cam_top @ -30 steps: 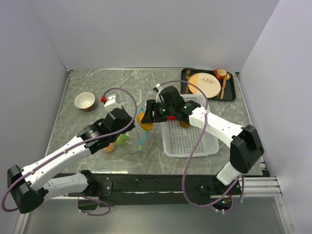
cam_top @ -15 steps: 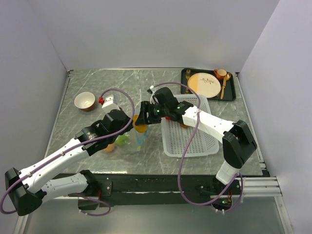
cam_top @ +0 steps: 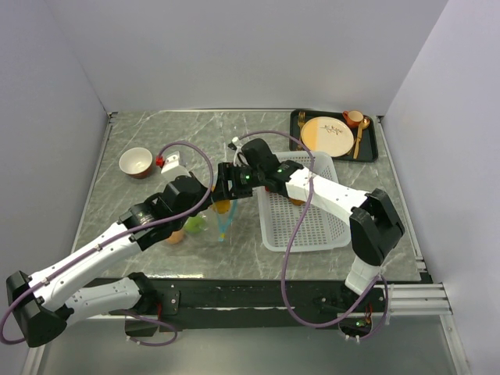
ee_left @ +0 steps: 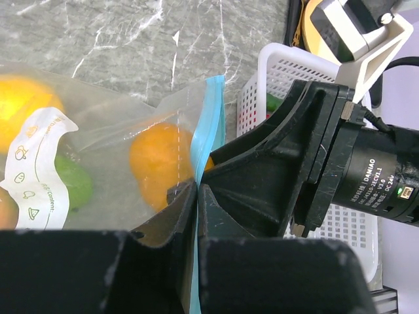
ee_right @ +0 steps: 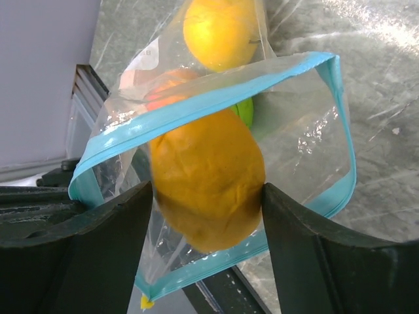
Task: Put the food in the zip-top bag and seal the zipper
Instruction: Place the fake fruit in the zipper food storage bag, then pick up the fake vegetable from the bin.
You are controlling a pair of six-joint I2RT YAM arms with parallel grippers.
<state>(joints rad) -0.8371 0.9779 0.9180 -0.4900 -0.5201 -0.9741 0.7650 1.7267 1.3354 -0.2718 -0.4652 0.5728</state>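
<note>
At the middle of the bench [cam_top: 156,133], just left of the white mesh basket [cam_top: 312,226], the zip-top bag [ee_left: 111,124] is being held by the left end effector [ee_left: 196,196]. Its fingers are being pressed shut on the light blue zipper [ee_left: 208,124] along one lip of the mouth. In the right wrist view the mouth is being held spread into an open loop. An orange round [ee_right: 209,170] is sitting in that loop, with one lip of the zipper crossing in front of its upper part. It is being flanked by the fingers of the right end effector [ee_right: 206,196], set wide and filling the gap on both sides. Whether it is being clamped or let go cannot be told. Deeper in the bag, a yellow round [ee_right: 219,29] and a lime-green round [ee_right: 245,111] are being seen through the plastic. A small bowl [cam_top: 135,162] is standing at the far left of the bench and a dark tray [cam_top: 373,148] with a tan plate [cam_top: 326,135] at the far right, both well apart from the bag.
</note>
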